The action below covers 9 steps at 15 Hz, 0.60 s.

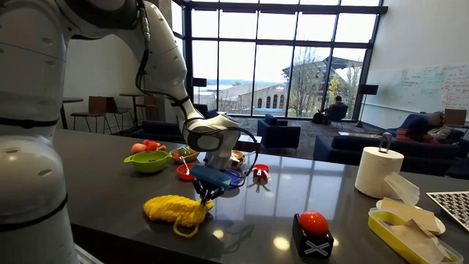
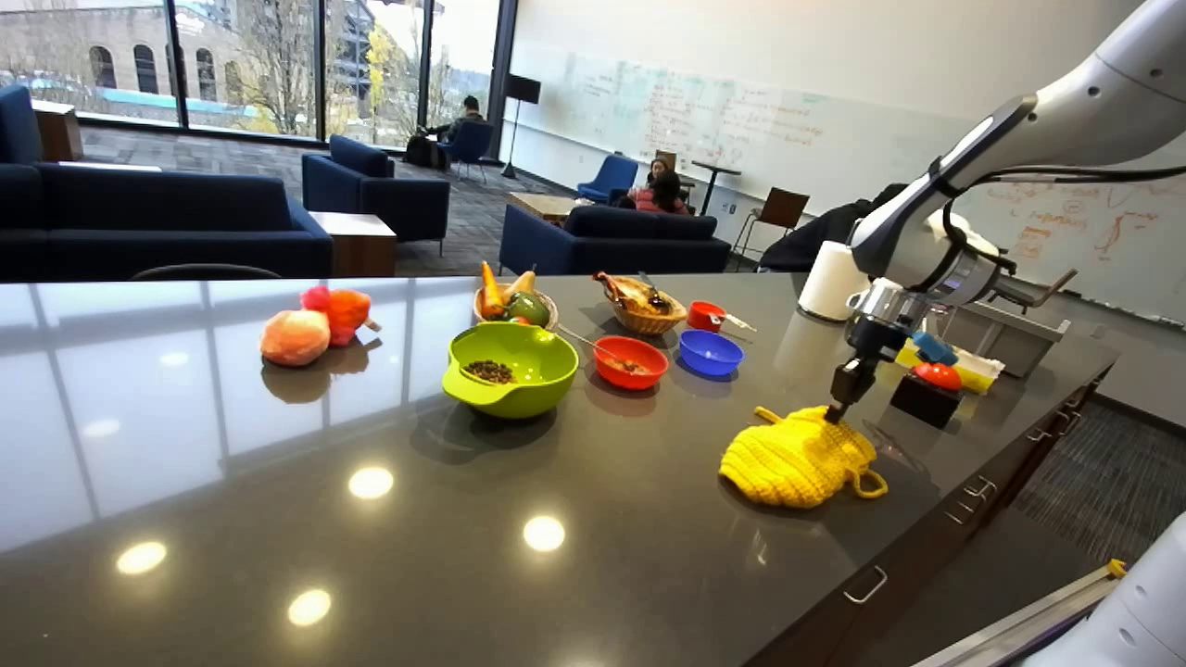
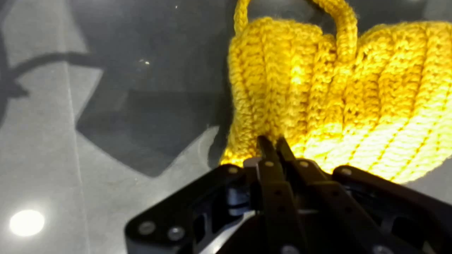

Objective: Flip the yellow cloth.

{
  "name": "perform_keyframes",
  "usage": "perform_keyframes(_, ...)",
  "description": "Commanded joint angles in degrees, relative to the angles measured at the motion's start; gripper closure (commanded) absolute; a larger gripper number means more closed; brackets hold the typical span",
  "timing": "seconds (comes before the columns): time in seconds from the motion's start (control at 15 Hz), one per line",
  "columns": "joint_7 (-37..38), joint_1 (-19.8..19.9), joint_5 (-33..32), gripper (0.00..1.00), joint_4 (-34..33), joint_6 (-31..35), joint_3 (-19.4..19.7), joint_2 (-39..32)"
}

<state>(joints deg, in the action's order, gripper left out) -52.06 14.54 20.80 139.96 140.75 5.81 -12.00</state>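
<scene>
Pointing down with the gripper (image 3: 272,141) into the yellow cloth (image 2: 797,463), directly under the jaws and bunched on the dark counter (image 2: 649,565). Holds the jaws nearly together, by the look of it pinching a thin fold of ribbed knit; cannot tell the depth of the bite. Gripping near one end, with most of the bulk off to one side of the jaws: probably to raise that end and carry it over the rest. Leaving the yarn loop (image 3: 348,31) slack beyond the jaws, perhaps to keep the pinch on thicker fabric. Seems at the start of the flip, with the lift not yet made. Has the green bowl (image 2: 523,400), red bowl (image 2: 635,381) and blue bowl (image 2: 713,368) well apart from the jaws, likely leaving room for a swing.
</scene>
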Motion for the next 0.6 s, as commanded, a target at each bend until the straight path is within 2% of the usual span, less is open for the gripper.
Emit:
perform_keyframes(0.0, -0.1, 0.0, -0.3, 0.99, 0.3, 1.5, -0.5, 3.8)
perform_keyframes(0.53, 0.0, -2.0, -1.5, 0.99, 2.6, 4.6, 0.0, 11.2)
